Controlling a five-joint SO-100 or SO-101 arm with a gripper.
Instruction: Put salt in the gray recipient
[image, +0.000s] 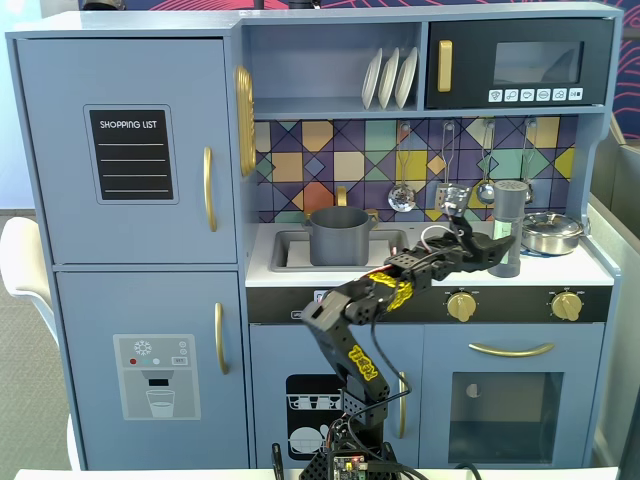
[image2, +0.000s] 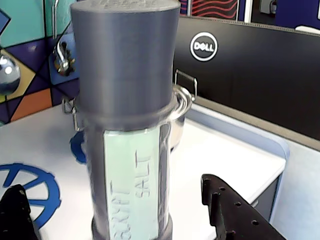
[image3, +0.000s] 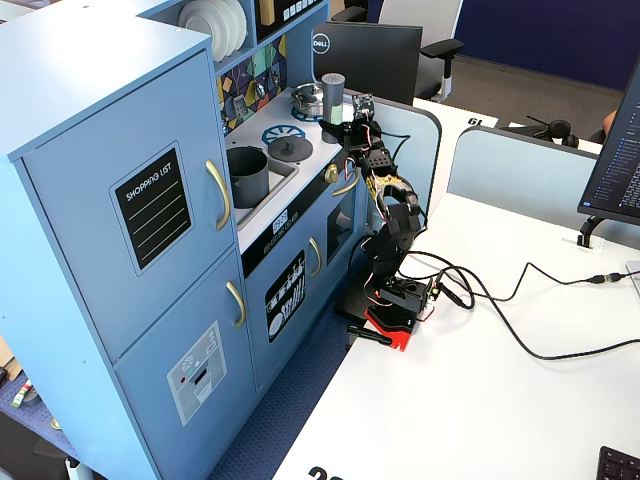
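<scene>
— Gripper (image2: 120, 220) first: how does it stand?

— Spread wide, with the salt shaker (image2: 127, 120) upright between its dark fingers (image2: 235, 212). In the wrist view a gap shows on each side of the shaker, so it has hold of nothing.

— Where is the shaker?

— On the white counter (image: 590, 268) of the toy kitchen, at about 3 o'clock from the sink. Its pale green label reads SALT. A shiny silver pan (image: 552, 232) sits just behind it, toward 2 o'clock in a fixed view.

— And the gray pot?

— The pot (image: 338, 236) stands in the sink, well apart from the shaker, at about 9 o'clock from it. In a fixed view a flat gray lid (image3: 289, 149) lies on the counter between the pot (image3: 247, 174) and the shaker (image3: 333, 97).
</scene>
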